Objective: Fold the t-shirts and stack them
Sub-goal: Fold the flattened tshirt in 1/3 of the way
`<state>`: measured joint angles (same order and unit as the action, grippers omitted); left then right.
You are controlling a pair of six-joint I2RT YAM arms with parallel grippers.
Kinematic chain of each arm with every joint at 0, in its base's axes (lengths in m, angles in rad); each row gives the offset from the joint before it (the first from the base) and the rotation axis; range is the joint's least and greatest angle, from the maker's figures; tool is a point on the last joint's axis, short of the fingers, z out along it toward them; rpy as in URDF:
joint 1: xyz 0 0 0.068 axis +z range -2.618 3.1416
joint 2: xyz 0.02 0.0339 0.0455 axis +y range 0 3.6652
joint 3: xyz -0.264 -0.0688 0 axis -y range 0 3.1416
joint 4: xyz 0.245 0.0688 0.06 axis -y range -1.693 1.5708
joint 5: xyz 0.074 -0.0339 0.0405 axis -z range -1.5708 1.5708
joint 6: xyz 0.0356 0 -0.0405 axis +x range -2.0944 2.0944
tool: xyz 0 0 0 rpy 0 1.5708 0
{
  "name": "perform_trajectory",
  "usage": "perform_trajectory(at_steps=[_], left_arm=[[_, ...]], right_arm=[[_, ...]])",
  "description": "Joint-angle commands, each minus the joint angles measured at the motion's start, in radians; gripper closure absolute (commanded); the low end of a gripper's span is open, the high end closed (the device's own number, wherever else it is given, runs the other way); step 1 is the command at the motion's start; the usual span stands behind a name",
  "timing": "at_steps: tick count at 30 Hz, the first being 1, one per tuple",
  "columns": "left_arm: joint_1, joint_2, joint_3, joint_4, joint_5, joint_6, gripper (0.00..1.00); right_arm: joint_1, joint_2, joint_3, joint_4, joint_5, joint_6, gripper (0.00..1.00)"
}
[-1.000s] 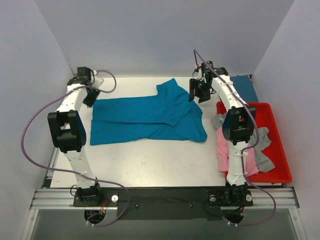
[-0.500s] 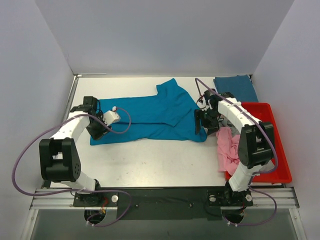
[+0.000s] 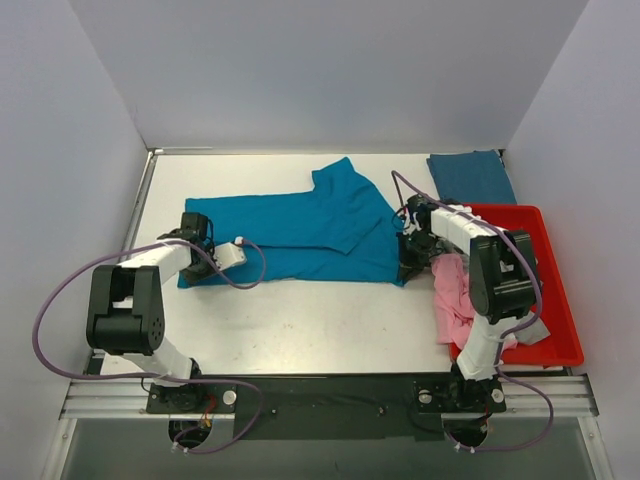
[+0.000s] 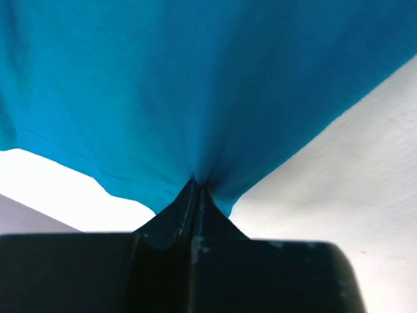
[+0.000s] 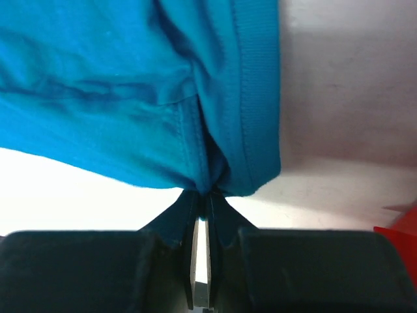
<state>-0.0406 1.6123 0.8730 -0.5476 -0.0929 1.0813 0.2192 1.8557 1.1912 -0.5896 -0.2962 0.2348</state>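
Teal-blue hem pinched in the left gripper (image 4: 195, 189), jaws pressed fully together on a small peak of cloth at the 8 o'clock corner of the spread t-shirt (image 3: 300, 235). Same at the 4 o'clock corner: ribbed edge clamped in the right gripper (image 5: 203, 194), barely a slit between the jaws. Low and folded, the left arm (image 3: 125, 300), elbow out toward 7 o'clock, forearm reaching toward 3 o'clock. Bent back over the red tray (image 3: 552, 270), the right arm (image 3: 495, 265), wrist aimed toward 9 o'clock. Mostly flat at mid-worktop (image 3: 300, 330), that shirt, with one sleeve turned over near 12 o'clock and slight wrinkles by the right grip. At the 1 o'clock corner, a folded teal t-shirt (image 3: 470, 177). Draped over the tray's 9 o'clock rim, a pink t-shirt (image 3: 450, 295).
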Motion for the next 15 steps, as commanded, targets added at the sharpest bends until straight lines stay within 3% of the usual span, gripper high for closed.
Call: perform_trajectory(at_steps=[1,7,11,15], left_arm=[[0.034,-0.018,-0.011,0.072,-0.073,0.042,1.00],[0.120,-0.077,0.075,-0.109,-0.074,0.086,1.00],[0.116,-0.118,0.049,-0.296,0.010,0.101,1.00],[0.117,-0.132,-0.002,-0.388,-0.027,0.086,1.00]], right_arm=[[-0.040,-0.082,-0.034,-0.058,0.003,0.031,1.00],[-0.049,-0.180,-0.068,-0.223,0.046,0.044,1.00],[-0.015,-0.249,-0.152,-0.280,-0.007,0.086,1.00],[0.057,-0.303,-0.254,-0.323,-0.017,0.141,1.00]])
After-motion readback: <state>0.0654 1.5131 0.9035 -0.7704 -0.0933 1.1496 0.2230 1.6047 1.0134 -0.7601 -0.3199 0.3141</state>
